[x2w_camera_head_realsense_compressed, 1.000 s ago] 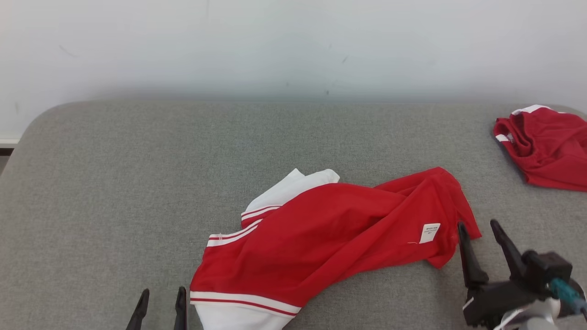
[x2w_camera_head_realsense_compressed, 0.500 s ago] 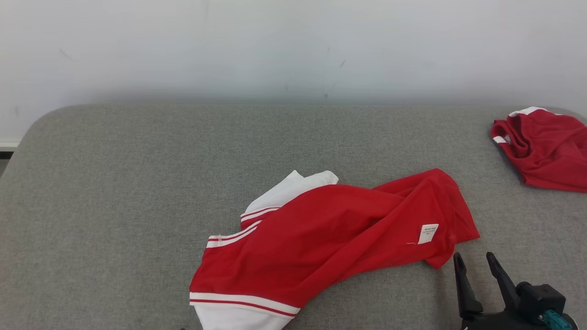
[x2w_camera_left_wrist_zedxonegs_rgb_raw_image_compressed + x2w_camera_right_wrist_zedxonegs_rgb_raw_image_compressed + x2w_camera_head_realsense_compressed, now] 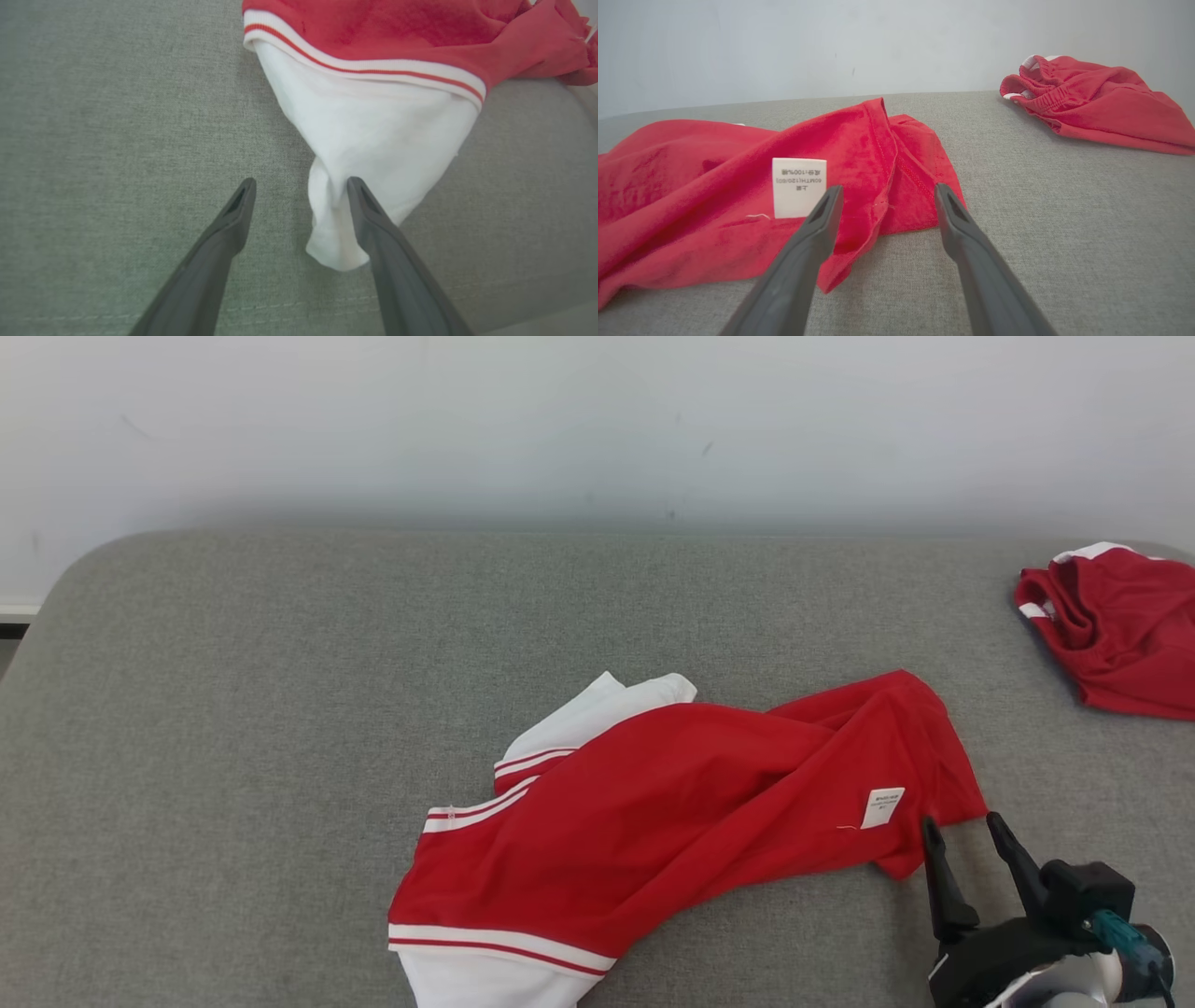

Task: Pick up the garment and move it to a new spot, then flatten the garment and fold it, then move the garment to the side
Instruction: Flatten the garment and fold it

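Status from my end: the garment, a red shirt with striped trim, lies crumpled and unfolded on the grey pad, around the pad's middle and toward its near edge. One white sleeve runs off the bottom of the head view. The right gripper sits over the pad's near right part, jaws spread wide, holding nothing. Its fingers point toward the pad's far edge, with the tips at the garment's right-hand corner, just beside the white care label. In the right wrist view that gripper straddles the corner: the stitched hem fold lies between the two fingers, the label is partly behind one fingertip, and there is bare pad outside the other. I can't tell whether the tips touch the cloth or hang above it. The left gripper is also wide open and empty, over the pad close to its near edge. In the left wrist view the twisted end of the white sleeve lies against the inner side of one finger, partly in the gap, and the other finger is over bare pad. Contact there — can't call it either. A second red garment with an elastic waistband is bunched at the pad's far right corner, well apart from the shirt. A pale wall stands behind the pad's far edge.
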Controlling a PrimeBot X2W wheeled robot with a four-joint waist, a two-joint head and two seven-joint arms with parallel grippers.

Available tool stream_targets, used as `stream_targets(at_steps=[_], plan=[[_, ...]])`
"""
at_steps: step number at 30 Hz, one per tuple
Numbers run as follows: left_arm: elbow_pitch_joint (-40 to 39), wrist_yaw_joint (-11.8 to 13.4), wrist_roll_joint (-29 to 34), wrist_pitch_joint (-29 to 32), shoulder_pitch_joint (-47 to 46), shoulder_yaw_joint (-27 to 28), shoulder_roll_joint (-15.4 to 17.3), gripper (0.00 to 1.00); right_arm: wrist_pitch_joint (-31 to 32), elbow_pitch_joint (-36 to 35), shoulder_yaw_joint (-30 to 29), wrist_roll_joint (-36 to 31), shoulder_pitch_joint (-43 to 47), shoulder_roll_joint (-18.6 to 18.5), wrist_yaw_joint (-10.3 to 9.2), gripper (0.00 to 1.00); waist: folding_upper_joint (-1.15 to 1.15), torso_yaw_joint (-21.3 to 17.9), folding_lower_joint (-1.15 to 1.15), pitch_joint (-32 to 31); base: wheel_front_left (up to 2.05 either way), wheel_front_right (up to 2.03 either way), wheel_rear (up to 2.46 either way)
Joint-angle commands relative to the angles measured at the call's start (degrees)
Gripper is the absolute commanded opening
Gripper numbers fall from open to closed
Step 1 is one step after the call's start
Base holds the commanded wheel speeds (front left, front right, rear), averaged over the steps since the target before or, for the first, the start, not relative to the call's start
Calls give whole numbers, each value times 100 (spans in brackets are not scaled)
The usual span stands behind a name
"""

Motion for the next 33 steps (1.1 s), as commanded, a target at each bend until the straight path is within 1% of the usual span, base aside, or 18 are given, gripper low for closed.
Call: stream_targets(at_steps=[1, 7, 14, 15, 16, 17, 18, 19, 22, 26, 29, 32, 33], plan=[[53, 7, -58, -12, -118, -35, 39, 100, -25, 98, 48, -19, -132, -15, 1, 100, 0, 3, 0, 29, 0, 0, 0], [185, 7, -164, -12, -275, -228, 63, 100, -25, 469, 145, 83, -434, -49, 1, 100, 0, 53, 0, 124, 0, 0, 0], [281, 7, -238, -12, -388, -327, 32, 100, -25, 897, 304, 176, -634, -44, 1, 100, 0, 126, 0, 165, 0, 0, 0], [304, 7, -262, -12, -413, -340, 24, 100, -24, 978, 348, 208, -663, -41, 1, 84, 0, 135, 0, 163, 0, 0, 0], [350, 7, -320, -12, -429, -378, 8, 100, -22, 1016, 363, 236, -706, -58, 1, 32, 0, 145, 0, 159, 0, 0, 0], [422, 7, -355, -11, -448, -448, 0, 92, -18, 1050, 388, 268, -727, -61, 1, 5, 0, 158, 0, 147, 0, 0, 0], [470, 7, -381, -11, -473, -493, 6, 25, -17, 1072, 404, 289, -727, -63, 1, 0, 0, 168, 0, 135, 0, 0, 0], [508, 7, -443, -11, -507, -518, -6, 0, -15, 1077, 417, 324, -717, -69, 1, 0, 0, 173, 0, 123, 0, 0, 0], [521, 7, -591, -12, -562, -540, -46, 0, -14, 934, 397, 387, -612, -122, 1, 0, 0, 167, 0, 88, 0, 0, 0], [359, 7, -721, -12, -486, -461, -27, 0, -14, 535, 392, 426, -348, -161, 1, 0, 0, 119, 0, 42, 0, 0, 0], [-19, 7, -803, -11, -374, -198, -18, 0, -13, 81, 466, 614, -103, -140, 1, 0, 0, 84, 0, 26, 0, 0, 0], [-521, 7, -885, -11, -268, 152, -36, 0, -14, -403, 648, 811, 196, -306, 1, 0, 0, 47, 0, 27, 0, 0, 0], [-685, 7, -877, -12, -253, 266, 5, 0, -13, -570, 726, 931, 282, -329, 1, 0, 0, 29, 0, 27, 0, 0, 0]])
